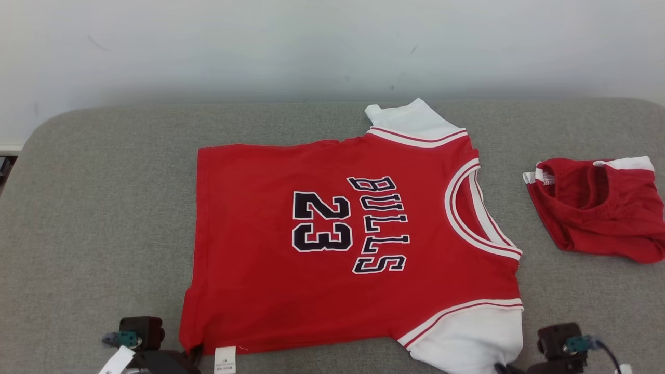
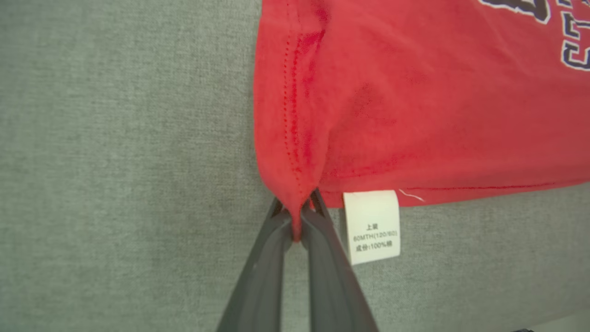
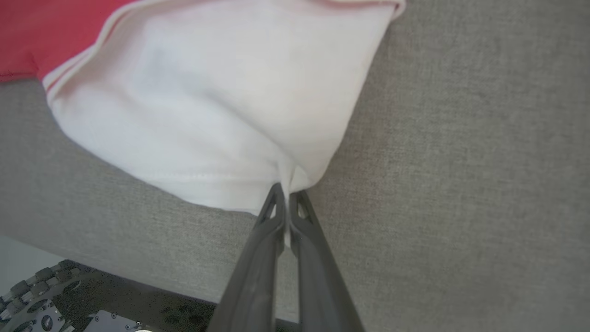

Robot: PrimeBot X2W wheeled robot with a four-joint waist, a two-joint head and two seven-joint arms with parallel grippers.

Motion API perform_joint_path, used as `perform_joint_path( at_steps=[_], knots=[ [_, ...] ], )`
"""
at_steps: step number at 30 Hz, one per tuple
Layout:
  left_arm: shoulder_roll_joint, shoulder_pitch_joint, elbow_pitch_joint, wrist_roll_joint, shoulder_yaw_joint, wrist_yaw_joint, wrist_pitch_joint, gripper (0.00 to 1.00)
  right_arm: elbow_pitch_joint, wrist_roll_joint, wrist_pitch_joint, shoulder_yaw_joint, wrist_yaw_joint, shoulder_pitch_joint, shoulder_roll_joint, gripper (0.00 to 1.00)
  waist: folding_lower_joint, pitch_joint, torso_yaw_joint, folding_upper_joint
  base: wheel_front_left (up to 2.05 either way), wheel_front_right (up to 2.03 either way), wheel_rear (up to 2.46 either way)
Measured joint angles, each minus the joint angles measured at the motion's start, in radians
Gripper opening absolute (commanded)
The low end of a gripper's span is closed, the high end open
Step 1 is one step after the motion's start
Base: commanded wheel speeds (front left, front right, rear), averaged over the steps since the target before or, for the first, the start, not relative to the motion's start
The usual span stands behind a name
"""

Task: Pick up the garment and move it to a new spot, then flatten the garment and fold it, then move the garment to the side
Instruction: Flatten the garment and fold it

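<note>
- The red jersey (image 1: 332, 244) lay spread flat on the grey counter (image 1: 93, 208), printed side up, its neck opening toward the right.
- The left jaws were clenched on its near hem corner, just beside the white care label (image 2: 371, 226), with red cloth pinched between the tips.
- The right jaws were clamped on the edge of the near white sleeve (image 3: 221, 106).
- A second red garment (image 1: 597, 208) lay crumpled on the right, apart from the jersey.
</note>
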Motion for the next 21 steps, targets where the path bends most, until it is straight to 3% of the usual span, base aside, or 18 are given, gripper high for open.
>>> perform_joint_path(
  at_steps=[11,16,21],
  knots=[
    [0.028,-0.003,-0.109,0.025,0.019,0.001,-0.060,0.00,-0.178,0.114,-0.087,-0.136,0.044,-0.012,-0.022,0.00,0.0000,-0.014,0.001,0.0001,0.00,0.00,0.00],
    [0.033,-0.004,-0.141,0.024,0.016,-0.008,-0.065,0.00,-0.245,0.179,-0.087,-0.161,0.079,-0.012,-0.025,0.00,0.0000,-0.018,0.003,0.0000,0.00,0.00,0.00],
    [0.050,-0.058,-0.154,0.000,0.013,-0.031,-0.027,0.00,-0.258,0.190,-0.050,-0.174,0.091,-0.088,-0.063,0.00,0.0000,-0.009,0.004,0.0000,0.00,0.00,0.00]
  ],
)
